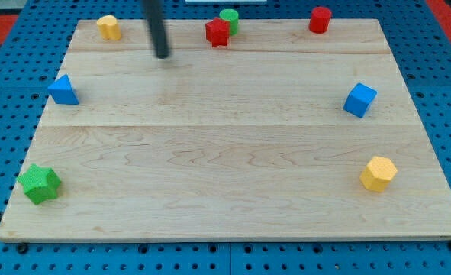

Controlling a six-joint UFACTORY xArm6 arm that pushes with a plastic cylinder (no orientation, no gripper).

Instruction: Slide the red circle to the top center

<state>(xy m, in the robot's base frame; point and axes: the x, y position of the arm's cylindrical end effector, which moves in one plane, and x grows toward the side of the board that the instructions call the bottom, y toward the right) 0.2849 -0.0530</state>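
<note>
My tip [162, 56], bare rod gripping nothing; red circle [320, 19] far to its right, at board [225, 221] top edge; open wood between.

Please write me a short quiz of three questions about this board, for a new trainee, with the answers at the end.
1. True or false: my tip touches the red circle.
2. Which block touches the red star? A) yellow hexagon B) green circle C) blue cube
3. Fill in: the green star lies at the view's bottom ____.

Key:
1. False. The tip stands apart, far to the view's left of the red circle, which is near the top right.
2. B. The green circle sits right behind the red star, at the top centre.
3. Left.
</note>
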